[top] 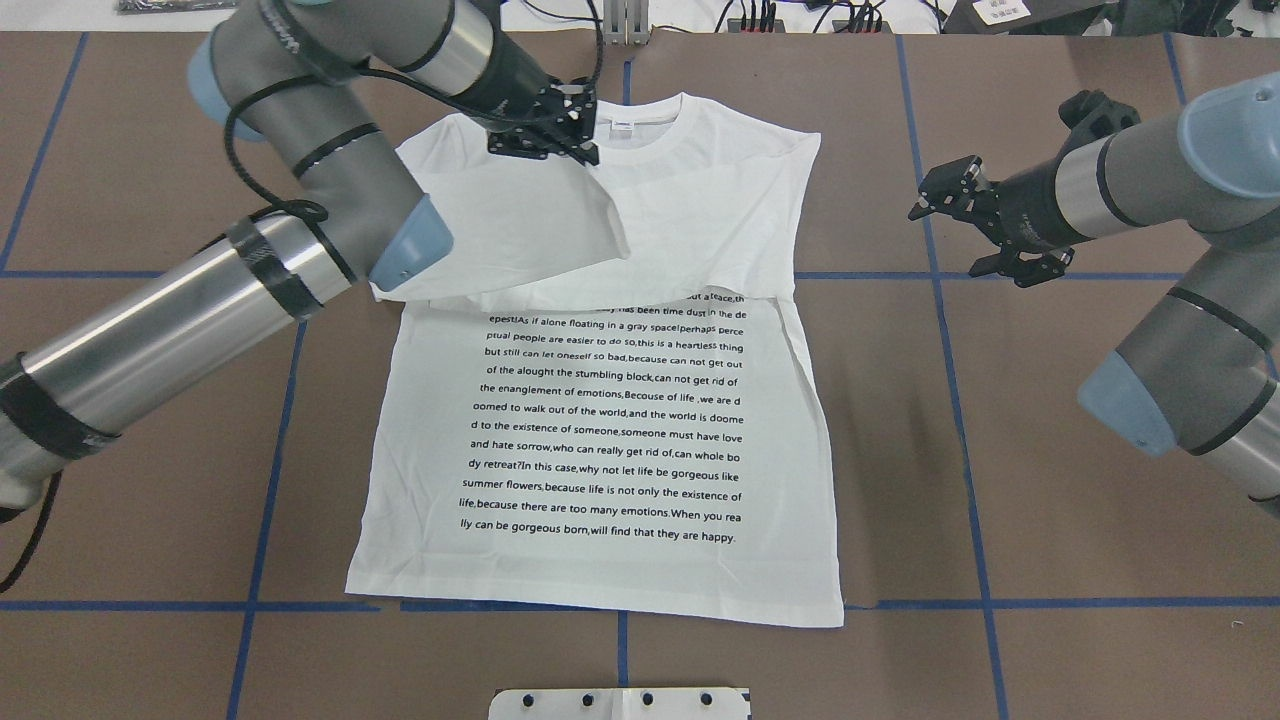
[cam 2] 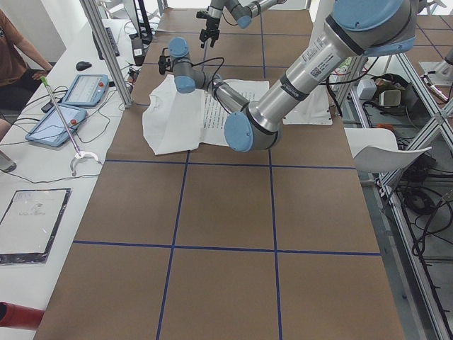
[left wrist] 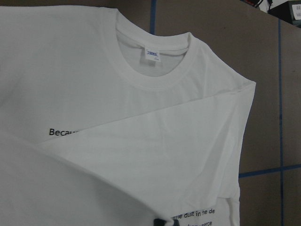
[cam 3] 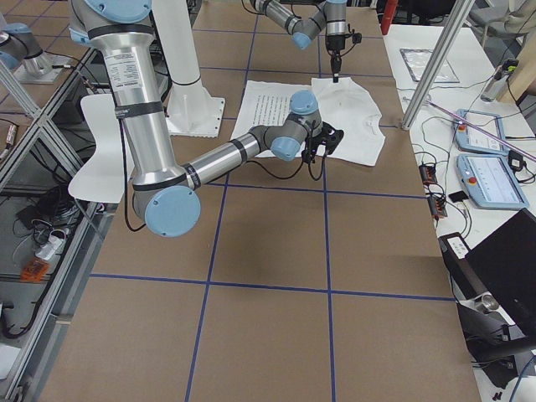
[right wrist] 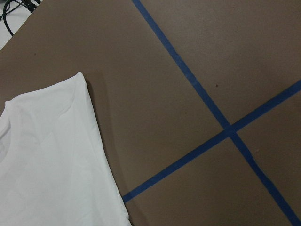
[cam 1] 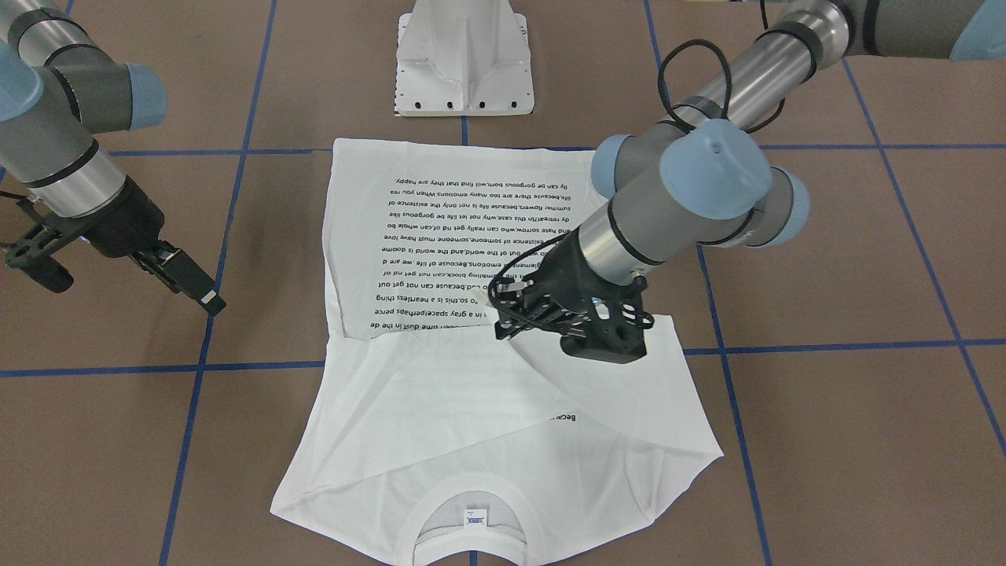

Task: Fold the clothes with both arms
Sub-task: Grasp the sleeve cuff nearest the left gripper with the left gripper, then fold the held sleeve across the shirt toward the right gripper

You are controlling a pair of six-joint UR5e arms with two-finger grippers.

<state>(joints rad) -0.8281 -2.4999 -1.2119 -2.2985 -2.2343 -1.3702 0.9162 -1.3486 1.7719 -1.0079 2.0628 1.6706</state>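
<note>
The white T-shirt (top: 610, 430) lies flat with its black text up and its ribbed collar (top: 640, 125) at the far side. It also shows in the front view (cam 1: 440, 236). One sleeve is folded in across the chest, and the other is still being drawn across. My left gripper (top: 560, 140) is well above the chest beside the collar. It appears shut on the end of the other sleeve flap (top: 560, 220), and the same gripper shows in the front view (cam 1: 507, 322). The left wrist view shows the collar and neck label (left wrist: 151, 53). My right gripper (top: 945, 240) hovers open and empty over bare table, right of the shirt.
The white pedestal base (cam 1: 464, 71) stands at the table's near edge behind the shirt's hem. Blue tape lines (top: 960, 420) cross the brown table. The right wrist view shows one shirt corner (right wrist: 51, 160). A side bench with tablets (cam 2: 71, 92) and a person (cam 2: 18, 57) lies beyond.
</note>
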